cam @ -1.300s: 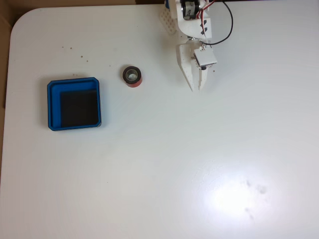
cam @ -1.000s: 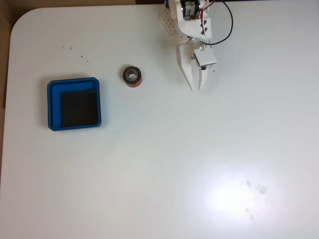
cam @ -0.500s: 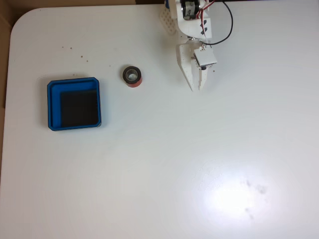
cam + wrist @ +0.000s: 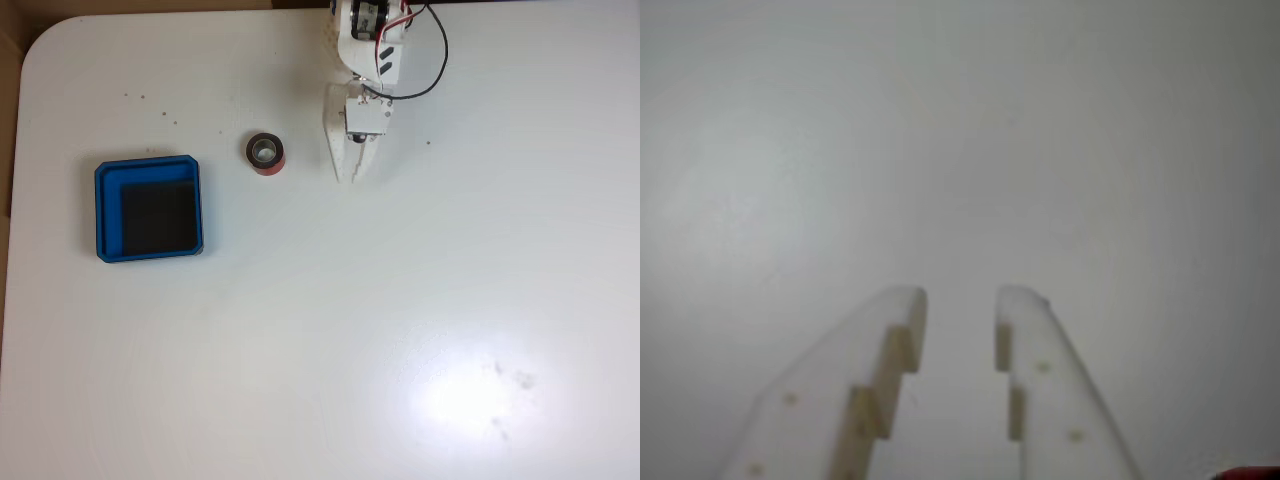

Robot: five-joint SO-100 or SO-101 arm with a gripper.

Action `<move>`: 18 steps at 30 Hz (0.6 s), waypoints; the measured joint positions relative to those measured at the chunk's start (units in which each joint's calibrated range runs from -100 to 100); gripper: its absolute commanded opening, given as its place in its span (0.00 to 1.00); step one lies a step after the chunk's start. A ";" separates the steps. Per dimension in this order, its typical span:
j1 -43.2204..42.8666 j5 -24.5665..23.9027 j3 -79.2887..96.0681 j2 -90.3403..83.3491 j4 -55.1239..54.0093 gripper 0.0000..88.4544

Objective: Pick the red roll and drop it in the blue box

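Observation:
In the fixed view the red roll (image 4: 266, 153) stands upright on the white table, its dark top ring and pale core facing up. The blue box (image 4: 148, 170) with a black floor lies to the left of it, apart, with nothing inside. My white gripper (image 4: 352, 176) points down the picture, to the right of the roll and a short gap away from it. In the wrist view the gripper (image 4: 955, 318) has a narrow gap between its fingertips (image 4: 902, 312) and holds nothing. A sliver of red (image 4: 1252, 473) shows at the bottom right edge.
The arm's base (image 4: 368, 25) with a black cable sits at the table's top edge. The table's rounded corner (image 4: 40, 45) is at the upper left. Bare white tabletop (image 4: 400, 330) spreads below and right of the gripper.
The arm has swung left, bringing the gripper closer to the red roll. The roll and the box have not moved.

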 measured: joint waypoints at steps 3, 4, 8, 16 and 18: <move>4.75 0.00 0.00 0.00 0.00 0.01; 6.53 0.00 0.00 0.00 0.00 0.01; 11.88 0.00 0.00 0.00 0.00 0.01; 24.44 0.00 0.00 0.00 0.00 0.01; 26.92 0.00 0.00 0.00 0.00 0.01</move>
